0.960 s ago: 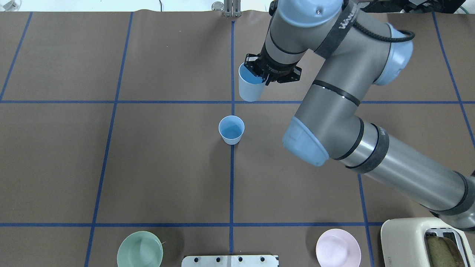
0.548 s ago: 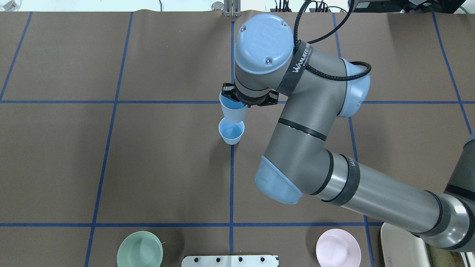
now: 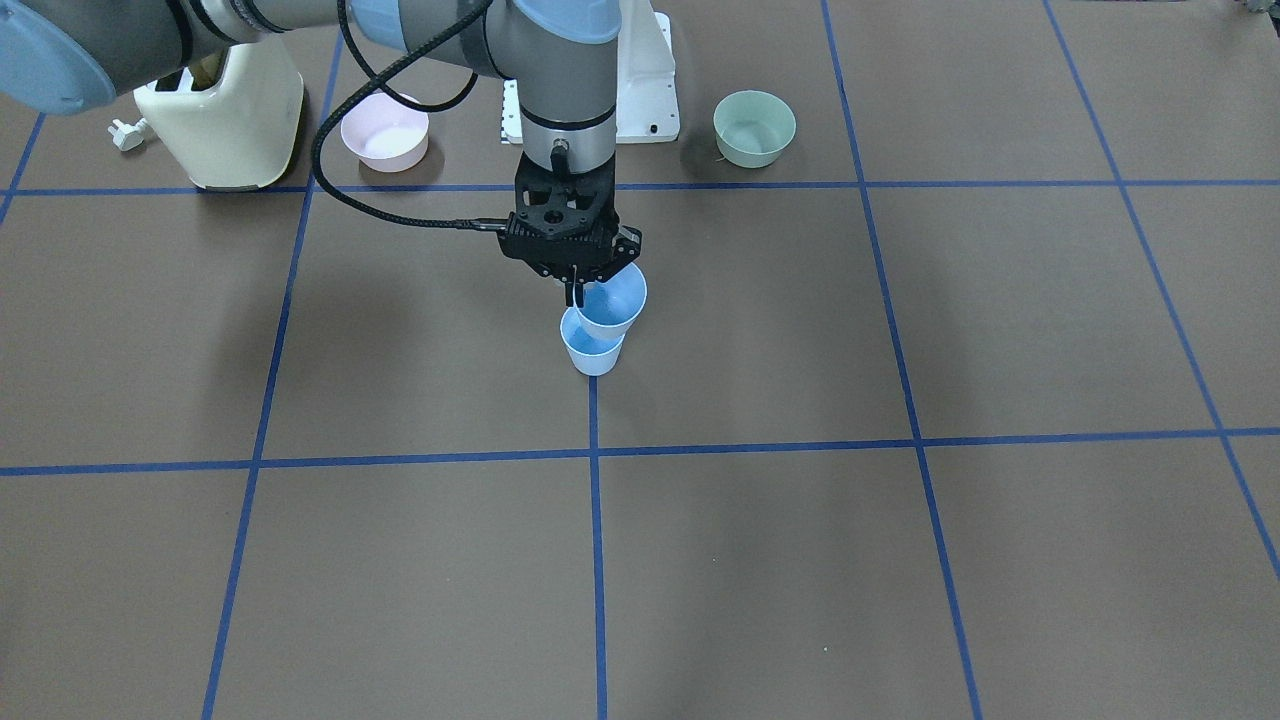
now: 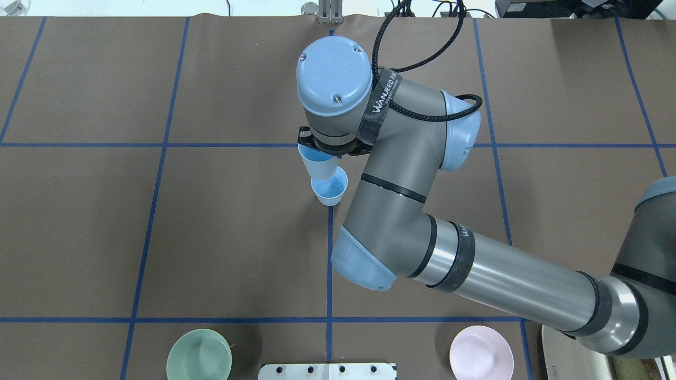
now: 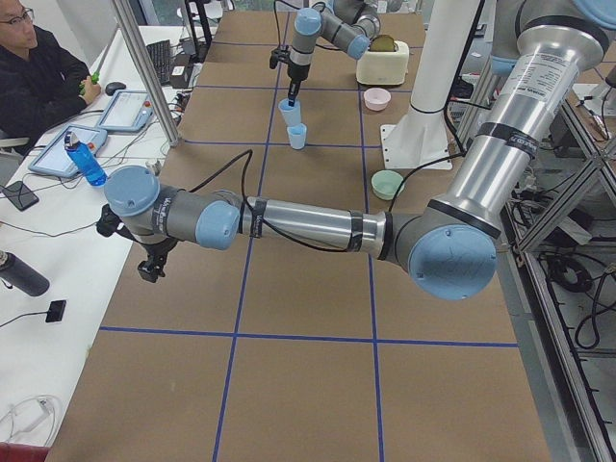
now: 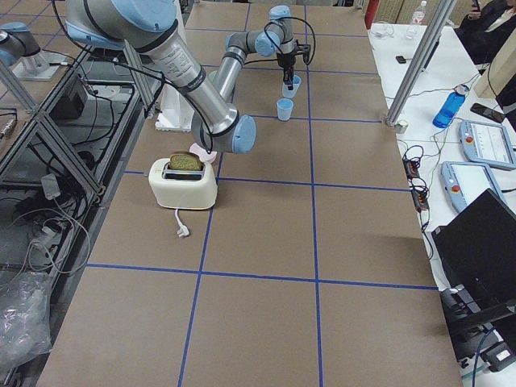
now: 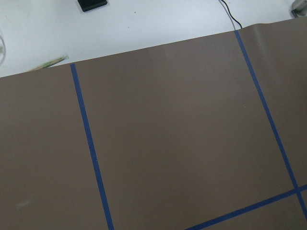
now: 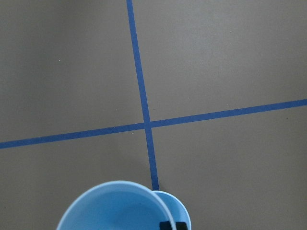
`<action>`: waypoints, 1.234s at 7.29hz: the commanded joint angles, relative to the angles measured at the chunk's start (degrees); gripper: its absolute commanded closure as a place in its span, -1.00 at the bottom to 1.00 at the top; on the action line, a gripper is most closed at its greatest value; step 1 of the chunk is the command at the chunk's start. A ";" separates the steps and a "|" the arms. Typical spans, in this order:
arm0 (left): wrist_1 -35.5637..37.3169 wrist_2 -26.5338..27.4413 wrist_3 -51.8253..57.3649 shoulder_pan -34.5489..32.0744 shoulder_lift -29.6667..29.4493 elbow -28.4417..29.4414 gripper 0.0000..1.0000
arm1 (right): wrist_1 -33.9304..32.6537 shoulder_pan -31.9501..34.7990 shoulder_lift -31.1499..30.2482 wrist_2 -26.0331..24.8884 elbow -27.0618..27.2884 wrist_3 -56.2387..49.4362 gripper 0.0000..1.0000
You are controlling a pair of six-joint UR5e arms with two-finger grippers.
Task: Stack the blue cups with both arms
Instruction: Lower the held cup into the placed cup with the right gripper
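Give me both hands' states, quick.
Right hand: closed, holding a blue cup by its rim.
Left hand: cannot be told; seen only from the side camera.

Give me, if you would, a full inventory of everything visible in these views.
standing blue cup: one, pale blue, upright on the table's centre line.
held blue cup: one, pale blue, in the air above it, not nested.
green bowl: one, pale green, robot-side edge.
pink bowl: one, pale pink, robot-side edge.
toaster: one, cream, by the pink bowl, bread in its slot.
pedestal: one, white, between the bowls.
table: one, brown, blue tape grid.
right gripper: one, black, clamped on the held blue cup's rim.
left gripper: one, black, near the operators' edge; open or shut unclear.
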 commanded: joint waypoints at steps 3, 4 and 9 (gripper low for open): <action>0.00 0.08 -0.07 0.14 0.33 0.01 -0.94 | 0.29 -1.24 -1.85 -0.91 -0.63 -0.60 1.00; 0.00 0.08 -0.07 0.14 0.42 0.01 -0.94 | 2.99 -1.42 -3.07 -1.35 -0.63 -0.60 1.00; 0.00 0.08 -0.07 0.14 0.51 0.01 -0.94 | 3.89 -1.68 -3.17 -2.23 -0.81 -0.77 0.14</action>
